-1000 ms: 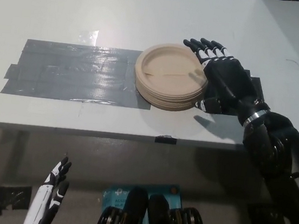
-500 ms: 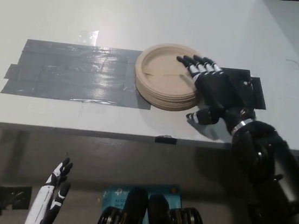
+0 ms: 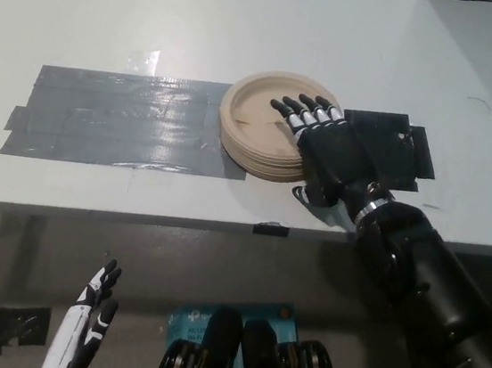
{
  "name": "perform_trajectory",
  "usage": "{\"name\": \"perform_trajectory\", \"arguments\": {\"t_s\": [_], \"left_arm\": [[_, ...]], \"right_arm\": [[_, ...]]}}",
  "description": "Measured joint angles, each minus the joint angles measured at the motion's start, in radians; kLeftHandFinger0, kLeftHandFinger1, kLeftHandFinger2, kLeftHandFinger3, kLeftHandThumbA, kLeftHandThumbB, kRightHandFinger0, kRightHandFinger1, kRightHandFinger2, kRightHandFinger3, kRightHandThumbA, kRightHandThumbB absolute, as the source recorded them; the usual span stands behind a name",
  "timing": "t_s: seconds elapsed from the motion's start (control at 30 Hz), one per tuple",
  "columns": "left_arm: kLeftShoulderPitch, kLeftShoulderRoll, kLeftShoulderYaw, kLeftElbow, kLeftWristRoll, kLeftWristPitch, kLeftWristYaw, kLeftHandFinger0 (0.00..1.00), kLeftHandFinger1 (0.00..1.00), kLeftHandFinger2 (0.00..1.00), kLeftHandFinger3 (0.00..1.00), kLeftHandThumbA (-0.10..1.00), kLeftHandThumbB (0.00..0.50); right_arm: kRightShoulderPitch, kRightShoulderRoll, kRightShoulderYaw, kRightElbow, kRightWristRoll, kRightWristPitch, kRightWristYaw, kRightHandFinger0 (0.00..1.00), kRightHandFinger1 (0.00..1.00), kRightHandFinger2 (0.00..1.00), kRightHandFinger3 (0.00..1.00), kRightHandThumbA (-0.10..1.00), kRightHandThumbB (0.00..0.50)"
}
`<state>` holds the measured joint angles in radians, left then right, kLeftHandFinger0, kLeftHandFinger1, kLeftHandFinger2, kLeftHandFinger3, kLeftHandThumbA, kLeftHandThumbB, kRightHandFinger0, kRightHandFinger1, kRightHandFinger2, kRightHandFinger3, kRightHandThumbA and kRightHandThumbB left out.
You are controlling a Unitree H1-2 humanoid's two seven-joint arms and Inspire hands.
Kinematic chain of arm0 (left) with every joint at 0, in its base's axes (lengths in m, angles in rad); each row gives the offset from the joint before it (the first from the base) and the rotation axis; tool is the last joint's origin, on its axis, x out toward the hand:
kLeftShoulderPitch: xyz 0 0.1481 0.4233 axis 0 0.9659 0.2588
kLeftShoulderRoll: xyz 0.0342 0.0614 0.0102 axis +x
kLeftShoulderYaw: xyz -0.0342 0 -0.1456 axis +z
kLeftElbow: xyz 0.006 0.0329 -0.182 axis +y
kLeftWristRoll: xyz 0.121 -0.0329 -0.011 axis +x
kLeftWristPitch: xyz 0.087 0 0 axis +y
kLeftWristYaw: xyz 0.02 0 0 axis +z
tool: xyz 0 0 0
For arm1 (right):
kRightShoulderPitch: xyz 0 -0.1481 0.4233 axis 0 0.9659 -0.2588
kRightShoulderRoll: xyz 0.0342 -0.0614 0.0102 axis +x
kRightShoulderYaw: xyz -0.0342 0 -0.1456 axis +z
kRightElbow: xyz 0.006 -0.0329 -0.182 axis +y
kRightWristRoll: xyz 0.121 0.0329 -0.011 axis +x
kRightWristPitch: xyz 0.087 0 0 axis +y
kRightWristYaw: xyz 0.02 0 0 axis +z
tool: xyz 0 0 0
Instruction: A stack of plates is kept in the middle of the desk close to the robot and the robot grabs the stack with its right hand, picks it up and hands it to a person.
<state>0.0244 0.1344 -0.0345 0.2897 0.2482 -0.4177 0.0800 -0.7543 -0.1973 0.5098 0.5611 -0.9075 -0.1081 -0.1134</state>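
Observation:
A stack of tan paper plates [image 3: 257, 127] sits on the grey desk [image 3: 248, 23], at the right end of a dark tape patch. My black right hand [image 3: 327, 149] lies over the stack's right side. Its fingers [image 3: 301, 112] stretch flat across the top plate, and the thumb reaches under the near rim. The fingers are spread and not closed on the plates. My white left hand [image 3: 86, 313] hangs below the desk edge at the lower left, fingers apart and holding nothing.
A wide strip of dark grey tape [image 3: 119, 119] runs left from the plates. A smaller dark tape patch [image 3: 394, 148] lies right of the stack. The desk's front edge [image 3: 134, 217] crosses the picture, with the floor below it.
My right hand has slid left from beside the stack onto it, fingers now covering the top plate's right half. The plates and my left hand have stayed put.

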Motion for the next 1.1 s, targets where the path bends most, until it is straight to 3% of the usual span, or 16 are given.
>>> {"name": "perform_trajectory", "arguments": {"t_s": [1.1], "left_arm": [[-0.011, 0.004, -0.004, 0.000, 0.007, -0.006, 0.001, 1.00, 1.00, 1.00, 1.00, 1.00, 0.325]], "right_arm": [[-0.037, 0.026, 0.099, 0.240, -0.117, 0.011, -0.244, 1.00, 1.00, 1.00, 1.00, 1.00, 0.500]]}}
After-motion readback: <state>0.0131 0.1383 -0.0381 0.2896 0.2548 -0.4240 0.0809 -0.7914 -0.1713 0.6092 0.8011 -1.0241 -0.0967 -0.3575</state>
